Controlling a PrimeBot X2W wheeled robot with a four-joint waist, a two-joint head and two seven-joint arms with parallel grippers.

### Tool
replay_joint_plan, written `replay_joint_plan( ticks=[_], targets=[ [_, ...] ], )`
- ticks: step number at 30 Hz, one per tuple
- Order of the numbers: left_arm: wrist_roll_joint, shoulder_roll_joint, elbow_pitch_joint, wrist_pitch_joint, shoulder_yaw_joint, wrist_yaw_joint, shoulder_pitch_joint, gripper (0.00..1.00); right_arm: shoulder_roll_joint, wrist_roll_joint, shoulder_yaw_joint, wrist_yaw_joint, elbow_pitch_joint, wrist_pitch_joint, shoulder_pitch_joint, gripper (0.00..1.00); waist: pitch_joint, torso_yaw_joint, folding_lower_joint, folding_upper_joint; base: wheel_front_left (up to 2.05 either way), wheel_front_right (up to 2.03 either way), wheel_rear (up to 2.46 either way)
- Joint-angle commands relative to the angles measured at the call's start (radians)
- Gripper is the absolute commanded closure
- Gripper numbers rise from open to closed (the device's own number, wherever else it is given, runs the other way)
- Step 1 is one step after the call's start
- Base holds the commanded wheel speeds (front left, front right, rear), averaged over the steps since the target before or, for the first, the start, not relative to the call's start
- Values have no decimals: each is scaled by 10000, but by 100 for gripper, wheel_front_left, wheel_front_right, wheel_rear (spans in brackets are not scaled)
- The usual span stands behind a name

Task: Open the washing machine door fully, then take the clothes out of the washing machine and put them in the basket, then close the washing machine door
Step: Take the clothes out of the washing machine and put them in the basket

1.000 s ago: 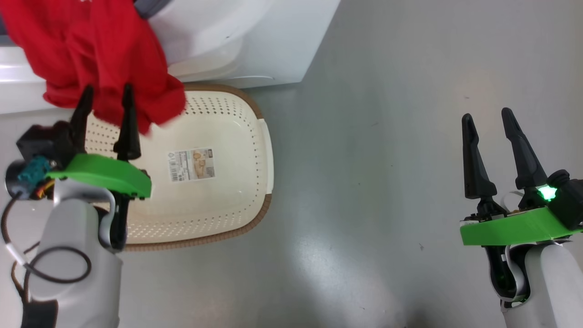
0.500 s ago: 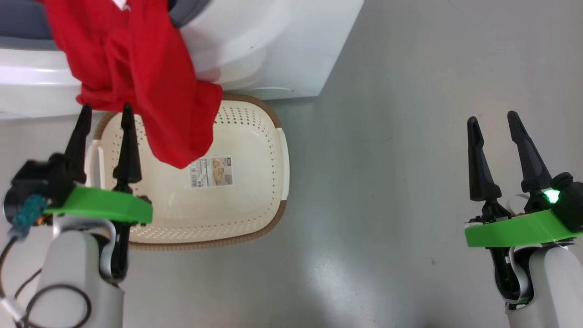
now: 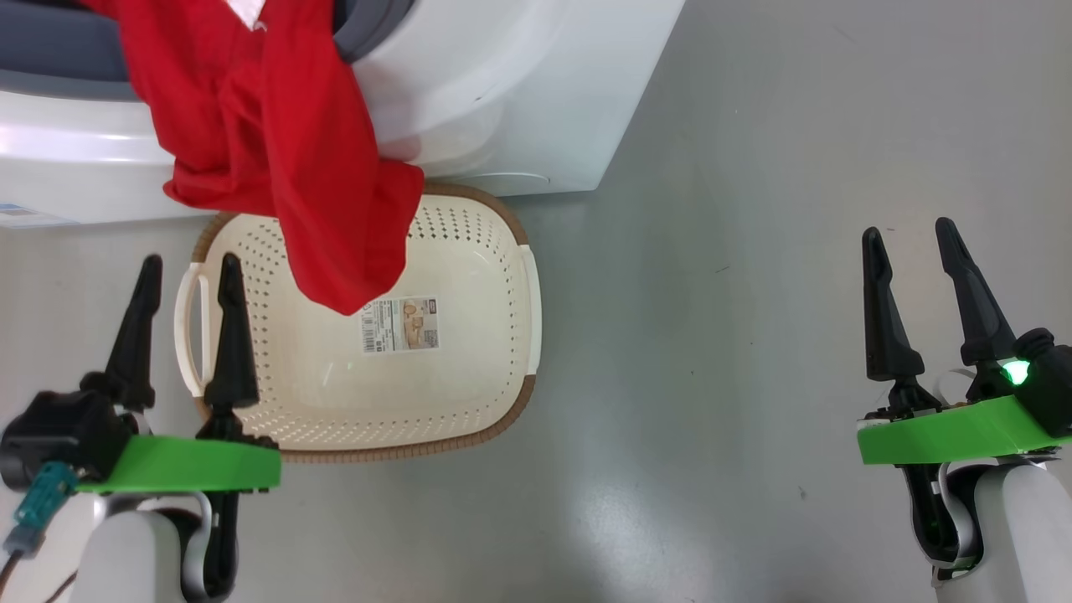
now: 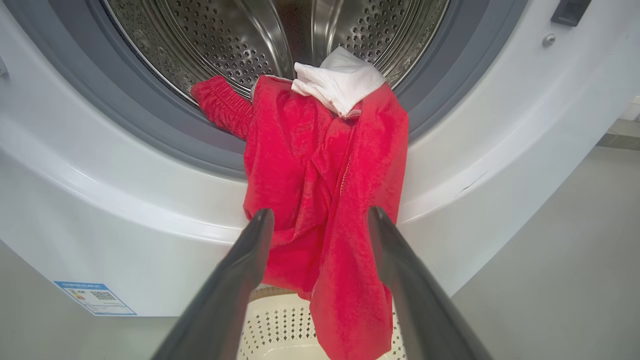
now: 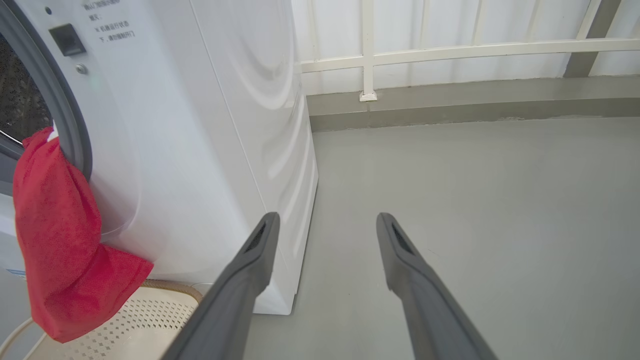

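Bright, even light throughout, with only faint shadows. A pale sheen lies on the grey floor in the head view, and the washing machine carries soft highlights on its white front. Both wrist views bow at the edges. There the near fingers look slightly soft, while everything behind is sharp.

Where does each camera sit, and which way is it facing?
Head view: on head, looks down at basket and floor; left claw, right claw open.
Left wrist view: on left wrist, faces drum of washing machine; own fingers.
Right wrist view: on right wrist, faces machine's side, railing; own fingers.
Shared: clothes hanging over the basket, in all three.
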Motion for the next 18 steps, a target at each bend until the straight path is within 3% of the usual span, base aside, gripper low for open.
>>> replay_joint_plan(
  ticks=[1,13,18],
  targets=[
    [26,160,-371,-47,341,-56,345,0,-22,-95,203,62,-227,-63,280,0,14,-3,0,0,0,0,0],
    [-251,66,-565,-47,191,-56,336,0,-22,-87,150,62,-235,-63,277,0,36,-12,0,0,0,0,0],
    [-419,475,-593,-47,-132,-56,-403,0,-22,-97,162,62,-225,-63,285,0,57,70,0,0,0,0,0]
  ],
)
